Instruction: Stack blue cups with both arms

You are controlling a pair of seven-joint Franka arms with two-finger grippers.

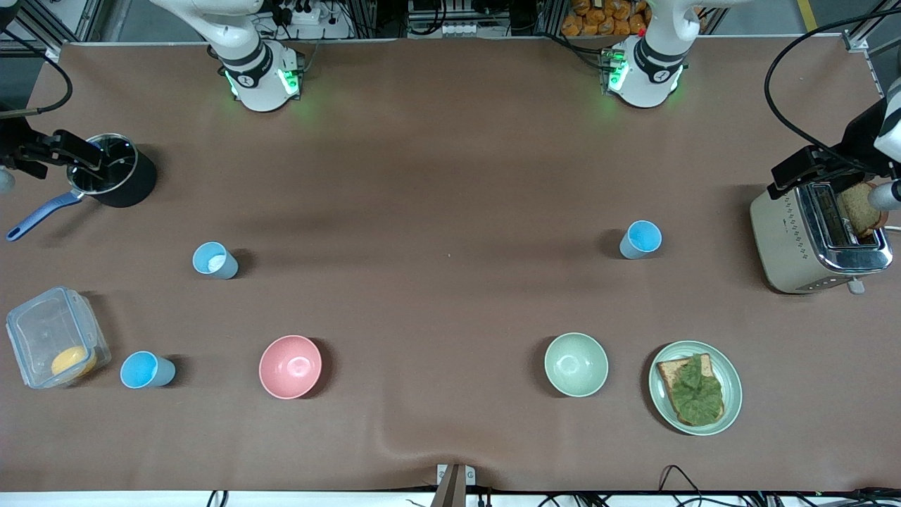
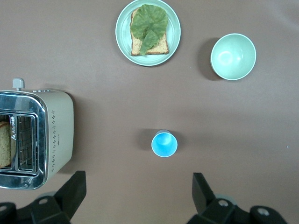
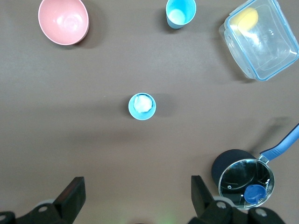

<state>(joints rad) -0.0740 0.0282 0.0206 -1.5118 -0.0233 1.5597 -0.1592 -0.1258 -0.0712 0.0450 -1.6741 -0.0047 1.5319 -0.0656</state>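
1. I'm holding the left gripper wide open and empty above the bright cup near the toaster.
2. I'm keeping the right gripper equally spread, empty, above the pale cup.
3. I'm expecting light, slippery plastic; I'm planning to pinch the walls near the rim.

- Pale blue cup, whitish inside: positioned upright toward the right arm's end of the desk.
- Sky-blue cup: positioned upright, nearer the front camera than the pale one.
- Second sky-blue cup: positioned upright toward the left arm's end, well apart from both.
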